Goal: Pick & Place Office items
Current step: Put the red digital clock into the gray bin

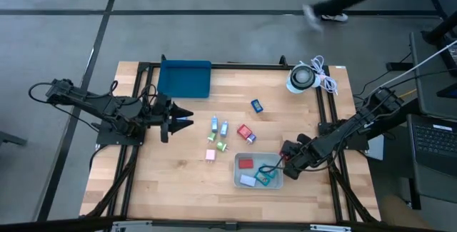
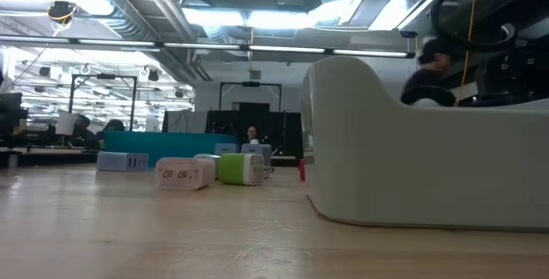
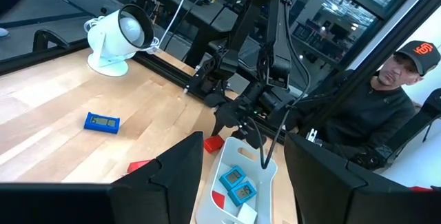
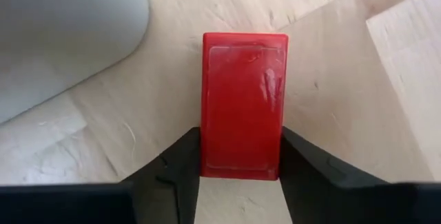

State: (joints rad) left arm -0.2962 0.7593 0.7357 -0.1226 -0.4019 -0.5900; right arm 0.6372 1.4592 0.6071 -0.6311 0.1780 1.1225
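My right gripper (image 1: 287,155) is beside the right end of a white bin (image 1: 240,178) and is shut on a red piece (image 4: 244,107). The bin holds a red piece (image 1: 245,163), teal pieces (image 1: 266,178) and a white one. Blue (image 1: 256,105), light blue (image 1: 224,128), green (image 1: 221,146), pink (image 1: 211,155) and red (image 1: 245,133) pieces lie on the table's middle. My left gripper (image 1: 180,121) is open and empty at the table's left, pointing toward them; in its wrist view its fingers (image 3: 172,176) frame the bin (image 3: 265,172). My right gripper pinches the red piece between its two fingers, on its two long sides (image 4: 207,155) near the end closest to the wrist. The fingers lie along the piece, whose broad face shows. Whether it rests on the wood or hangs just above it, I cannot tell.
A dark blue tray (image 1: 184,78) lies at the far left of the table. A white lamp with a coiled cable (image 1: 305,77) stands at the far right. In the low view the bin's wall (image 2: 429,167) fills the right. A person (image 3: 393,93) sits beyond the table.
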